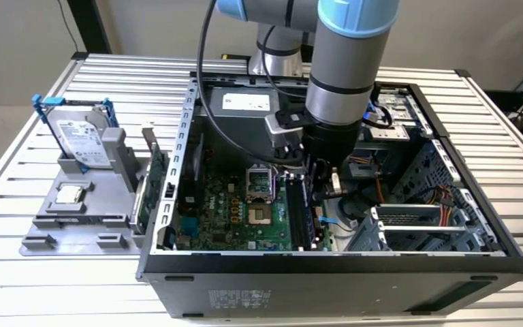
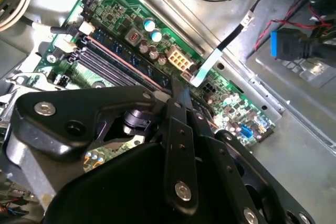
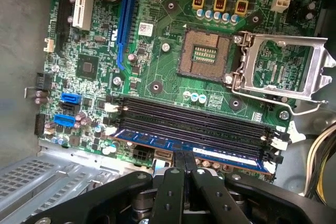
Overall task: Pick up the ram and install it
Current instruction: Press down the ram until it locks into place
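Gripper (image 3: 185,167) pinching ram (image 3: 157,141) over motherboard's (image 3: 157,56) edge slot; risks tilting, missing slot, jamming against latches.

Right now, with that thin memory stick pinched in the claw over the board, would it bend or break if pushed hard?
Probably stiff but fragile: the ram is a thin flat board, held on edge by the gripper. It looks light, being so narrow. Pushed askew against the slots, it might crack rather than flex.
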Motion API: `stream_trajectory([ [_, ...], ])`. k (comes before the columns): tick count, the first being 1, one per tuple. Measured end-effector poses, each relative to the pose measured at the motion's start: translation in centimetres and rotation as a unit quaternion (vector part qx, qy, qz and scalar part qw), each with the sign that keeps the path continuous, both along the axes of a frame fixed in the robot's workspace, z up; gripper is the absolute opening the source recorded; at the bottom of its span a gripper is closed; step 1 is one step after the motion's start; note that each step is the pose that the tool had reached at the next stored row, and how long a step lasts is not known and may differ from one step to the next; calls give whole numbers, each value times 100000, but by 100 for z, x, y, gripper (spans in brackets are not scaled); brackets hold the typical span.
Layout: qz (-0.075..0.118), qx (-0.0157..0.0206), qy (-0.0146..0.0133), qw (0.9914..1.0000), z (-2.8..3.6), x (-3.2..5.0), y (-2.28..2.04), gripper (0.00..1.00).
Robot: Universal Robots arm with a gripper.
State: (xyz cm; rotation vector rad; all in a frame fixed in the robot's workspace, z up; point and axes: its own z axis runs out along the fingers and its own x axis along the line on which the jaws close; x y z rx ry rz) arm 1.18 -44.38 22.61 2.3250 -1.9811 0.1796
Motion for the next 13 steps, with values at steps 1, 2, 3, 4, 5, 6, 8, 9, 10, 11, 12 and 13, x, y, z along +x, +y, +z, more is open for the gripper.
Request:
stream_trajectory([
  [1,0,2,-2,100000,0,0,0,0],
  [2,1,-2,0,100000,0,0,0,0],
  [3,-2,3,-1,100000,0,0,0,0],
  [4,0,-2,1,100000,0,0,0,0],
  [5,-1,1,1,100000,0,0,0,0],
  [6,-1,0,0,100000,0,0,0,0],
  [8,-2,1,0,100000,0,0,0,0],
  [9,0,-2,0,100000,0,0,0,0],
  [10,-1,2,0,100000,0,0,0,0],
  [11,-3,-3,1,100000,0,0,0,0],
  [12,-1,1,1,100000,0,0,0,0],
  [13,-1,-2,0,100000,0,0,0,0],
])
